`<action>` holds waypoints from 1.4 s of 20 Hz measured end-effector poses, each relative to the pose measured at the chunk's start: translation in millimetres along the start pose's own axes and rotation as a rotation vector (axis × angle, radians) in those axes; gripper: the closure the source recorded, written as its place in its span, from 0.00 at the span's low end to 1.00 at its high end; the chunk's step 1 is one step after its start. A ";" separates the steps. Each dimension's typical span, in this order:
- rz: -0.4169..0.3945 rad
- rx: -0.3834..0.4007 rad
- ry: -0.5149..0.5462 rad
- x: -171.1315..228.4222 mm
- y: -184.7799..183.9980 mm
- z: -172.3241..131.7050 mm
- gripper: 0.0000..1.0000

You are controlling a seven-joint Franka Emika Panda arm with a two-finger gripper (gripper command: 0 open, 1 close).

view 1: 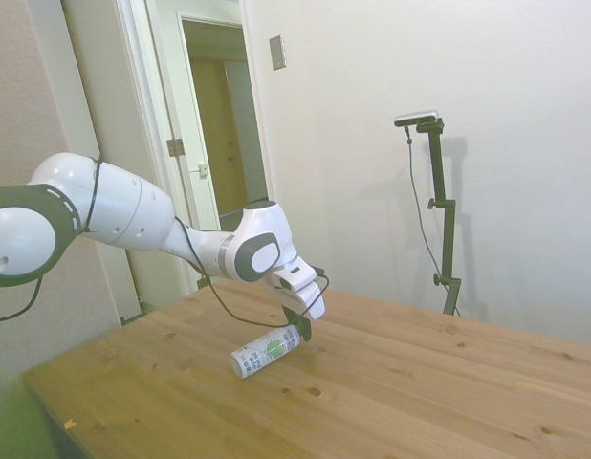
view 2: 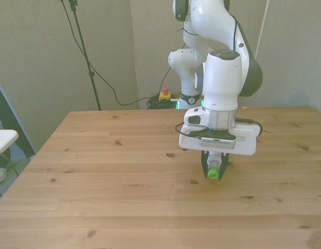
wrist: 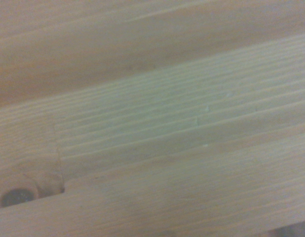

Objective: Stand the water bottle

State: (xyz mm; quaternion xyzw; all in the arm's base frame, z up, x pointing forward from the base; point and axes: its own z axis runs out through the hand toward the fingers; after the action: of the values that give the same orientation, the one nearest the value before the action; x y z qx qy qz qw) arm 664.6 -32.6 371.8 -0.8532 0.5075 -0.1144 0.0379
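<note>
One water bottle (view 1: 267, 350) lies tilted on the wooden table (view 1: 420, 392), near its middle, cap end raised. The gripper (view 1: 302, 325) is clamped on the neck by the green cap (view 2: 214, 172). Tipping it upright looks best done slowly, pivoting on the base so it cannot skid. One arm (view 1: 133, 215), one bottle.

The table (view 1: 391, 382) is pale planked wood, matt, with dark knots and fine raised grain. The water bottle (view 1: 267, 351) is clear plastic, its white label looking like paper and its green cap (view 2: 214, 173) smooth. The arm's (view 2: 221, 78) white shell is glossy.
</note>
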 end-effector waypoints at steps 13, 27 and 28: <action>-0.028 0.190 0.396 10.7 12.9 -148.4 1.00; 0.173 0.302 0.652 50.7 38.1 -122.6 1.00; 0.193 0.307 0.666 54.7 40.3 -122.2 1.00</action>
State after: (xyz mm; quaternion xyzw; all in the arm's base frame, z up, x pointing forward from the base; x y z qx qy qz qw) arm 626.5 -93.5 491.7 -0.7019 0.5471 -0.4559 0.0088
